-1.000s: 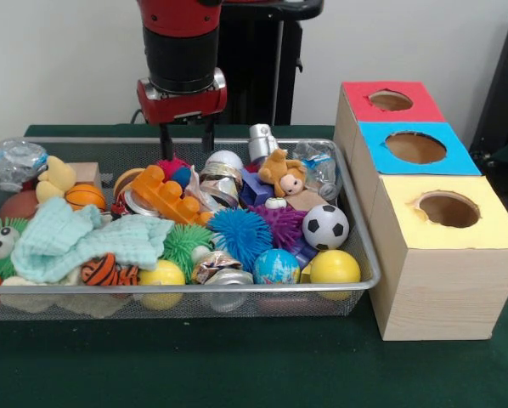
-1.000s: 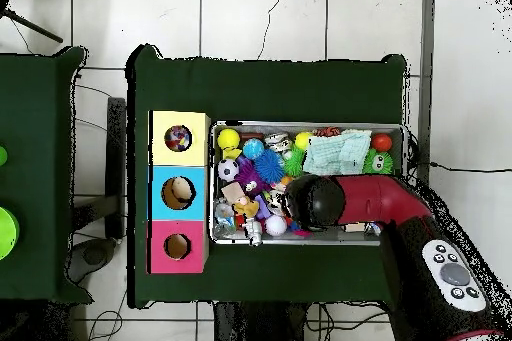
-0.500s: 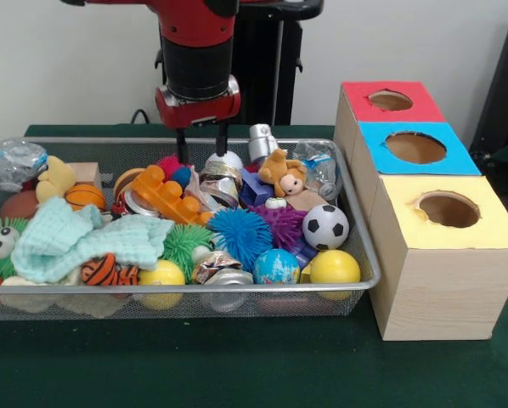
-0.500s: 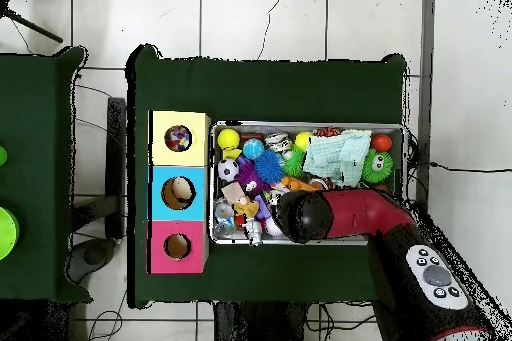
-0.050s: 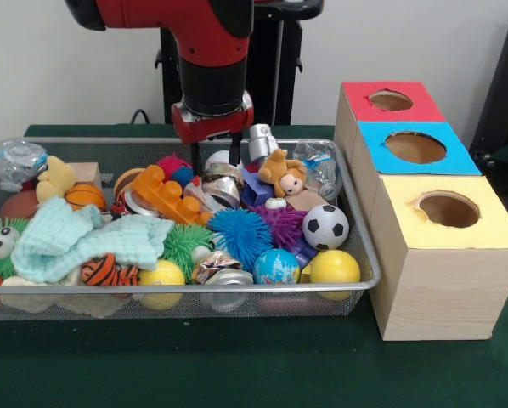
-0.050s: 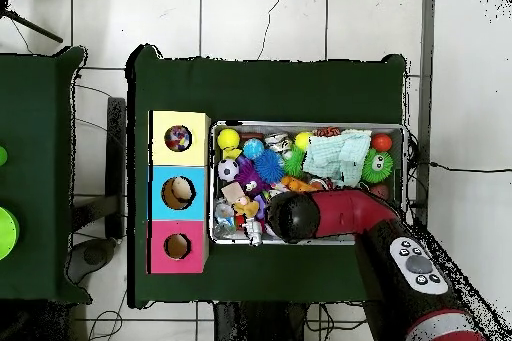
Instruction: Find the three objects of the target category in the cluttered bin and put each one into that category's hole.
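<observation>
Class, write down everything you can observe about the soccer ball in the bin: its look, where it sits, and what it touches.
The soccer ball is small and round, white with black patches, smooth and slightly shiny. It sits whole on top of the clutter at the end of the wire mesh bin nearest the boxes. In the front view it rests against the purple spiky ball beside it, above the yellow ball. The gripper is well away from it.

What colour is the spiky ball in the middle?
Blue; the spiky ball shows best in the front view.
</observation>
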Tool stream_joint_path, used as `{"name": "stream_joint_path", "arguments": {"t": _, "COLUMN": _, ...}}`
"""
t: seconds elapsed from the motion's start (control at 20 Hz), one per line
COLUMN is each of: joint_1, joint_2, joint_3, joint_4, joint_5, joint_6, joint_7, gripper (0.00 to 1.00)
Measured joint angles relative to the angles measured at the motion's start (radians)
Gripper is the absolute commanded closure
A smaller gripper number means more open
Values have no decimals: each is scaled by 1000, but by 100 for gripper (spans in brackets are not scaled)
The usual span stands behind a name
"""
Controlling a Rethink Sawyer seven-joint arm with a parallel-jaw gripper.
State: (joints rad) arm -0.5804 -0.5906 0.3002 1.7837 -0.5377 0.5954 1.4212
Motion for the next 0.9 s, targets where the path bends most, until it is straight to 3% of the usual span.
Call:
{"name": "stream_joint_path", "arguments": {"t": 0.55, "joint_1": 5, "joint_2": 40, "joint_3": -15, "joint_4": -97, "joint_5": 1, "joint_6": 10, "joint_7": 0, "gripper": 0}}
{"name": "stream_joint_path", "arguments": {"t": 0.9, "joint_1": 12, "joint_2": 58, "joint_3": -15, "joint_4": -168, "joint_5": 3, "joint_6": 94, "joint_7": 0, "gripper": 0}}
